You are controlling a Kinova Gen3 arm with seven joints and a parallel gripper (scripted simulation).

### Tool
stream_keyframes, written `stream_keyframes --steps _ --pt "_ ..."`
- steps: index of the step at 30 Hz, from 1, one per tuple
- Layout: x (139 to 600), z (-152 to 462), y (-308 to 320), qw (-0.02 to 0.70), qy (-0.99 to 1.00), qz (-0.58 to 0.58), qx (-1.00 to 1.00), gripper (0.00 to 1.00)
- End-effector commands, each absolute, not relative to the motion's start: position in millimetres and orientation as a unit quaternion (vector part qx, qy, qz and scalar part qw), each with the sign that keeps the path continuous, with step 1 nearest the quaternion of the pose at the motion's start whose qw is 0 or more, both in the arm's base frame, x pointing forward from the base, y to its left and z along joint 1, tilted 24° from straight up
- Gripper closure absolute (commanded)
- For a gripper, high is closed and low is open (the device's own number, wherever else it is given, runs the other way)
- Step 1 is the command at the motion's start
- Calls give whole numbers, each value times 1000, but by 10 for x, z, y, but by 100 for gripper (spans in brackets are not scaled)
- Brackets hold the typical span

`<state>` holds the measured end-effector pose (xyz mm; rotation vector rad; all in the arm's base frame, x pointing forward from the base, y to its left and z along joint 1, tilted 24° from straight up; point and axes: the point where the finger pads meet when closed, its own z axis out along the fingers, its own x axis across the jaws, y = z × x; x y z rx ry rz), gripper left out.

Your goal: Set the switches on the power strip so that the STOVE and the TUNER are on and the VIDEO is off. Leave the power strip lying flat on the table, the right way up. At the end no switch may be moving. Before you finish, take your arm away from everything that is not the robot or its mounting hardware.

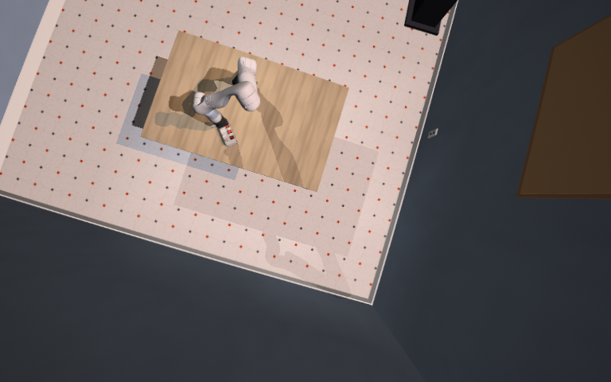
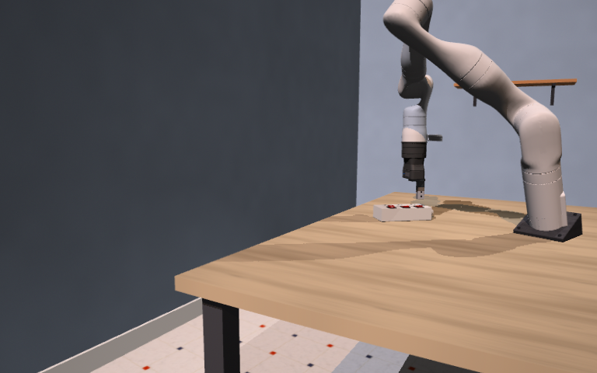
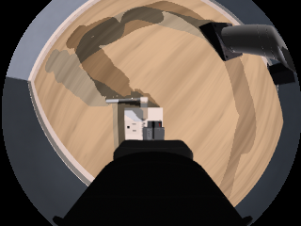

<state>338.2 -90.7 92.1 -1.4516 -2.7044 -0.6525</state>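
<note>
Arm hovering over the strip
The dark two-finger gripper, clenched on nothing, is hanging just above the white rectangular power strip lying flat on the wooden table.

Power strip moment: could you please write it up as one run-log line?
gripper: shut, holds nothing, just above one end of the strip | power strip: flat on table, right way up | switch labels: unreadable

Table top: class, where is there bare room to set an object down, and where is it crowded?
Bare wood runs from the power strip to the near table edge, and between strip and arm base. It is crowded only above the strip's far end, where the shut gripper hangs.
</note>
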Motion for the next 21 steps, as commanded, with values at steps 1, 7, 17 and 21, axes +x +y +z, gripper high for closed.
stream_keyframes --steps 1,7,17,21 --pt "3411 1023 -936 -5 -862 -211 -461 100" --pt "3400 1073 -956 -5 -862 -211 -461 100" --pt "3398 1079 -958 -5 -862 -211 -461 100" --pt "3398 1079 -958 -5 -862 -211 -461 100"
